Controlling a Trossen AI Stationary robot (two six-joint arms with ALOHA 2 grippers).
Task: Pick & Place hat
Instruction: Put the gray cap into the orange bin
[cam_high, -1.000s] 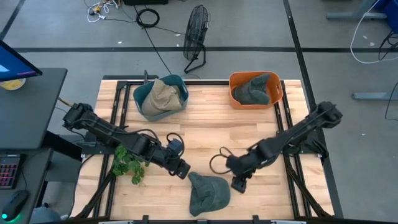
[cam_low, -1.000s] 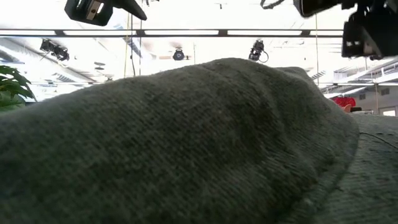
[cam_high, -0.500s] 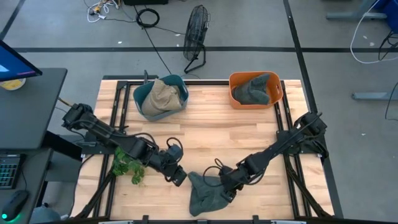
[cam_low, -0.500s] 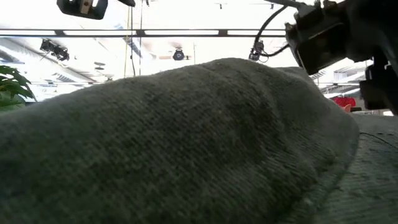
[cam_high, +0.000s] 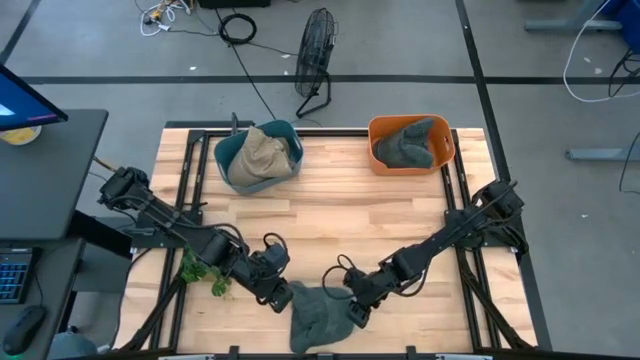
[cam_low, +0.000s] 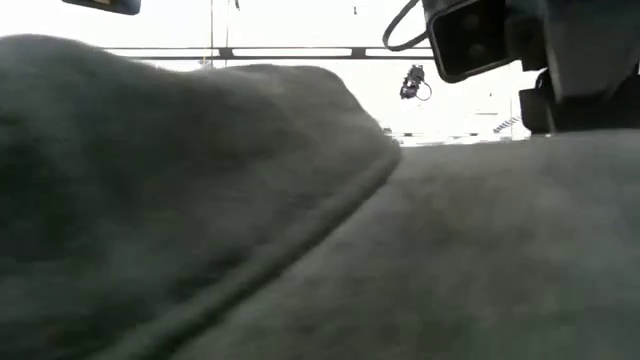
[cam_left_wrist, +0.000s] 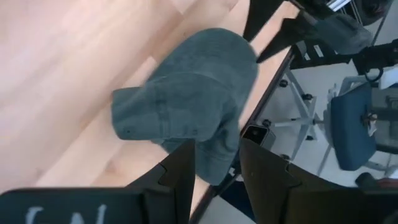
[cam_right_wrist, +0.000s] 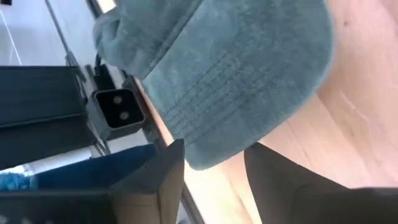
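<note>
A grey-green cap (cam_high: 318, 318) lies at the table's near edge, filling the low view (cam_low: 200, 200). Its crown points toward the left arm and its stitched brim (cam_right_wrist: 249, 74) toward the right arm. My left gripper (cam_high: 281, 298) is open at the cap's left far side. In the left wrist view the crown's rim (cam_left_wrist: 214, 158) shows beyond its fingers. My right gripper (cam_high: 356, 309) is open and low at the cap's right side, with the brim's edge between its fingers. My left gripper (cam_left_wrist: 214, 180) has its open fingers over the crown, coming slanting down from the table's left. I cannot tell whether they touch the cloth. The cap lies on the table. My right gripper (cam_right_wrist: 214, 180) stands open around the brim's edge (cam_right_wrist: 211, 158), coming slanting down from the table's right. One finger (cam_right_wrist: 261, 165) lies against the brim's edge. The brim rests flat on the wood.
A teal bin (cam_high: 232, 150) holding a tan hat stands at the far left. An orange bin (cam_high: 376, 130) holding a grey-green hat stands at the far right. A green plant (cam_high: 205, 265) sits under the left arm. The low camera (cam_right_wrist: 118, 109) is at the near edge beside the cap. Bare wood lies mid-table.
My right gripper has swung down toward the near edge and the table's left, reaching the cap's brim. My left gripper has moved toward the near edge, over the cap's crown. The cap has slid toward the left and the near edge, and bunched narrower.
</note>
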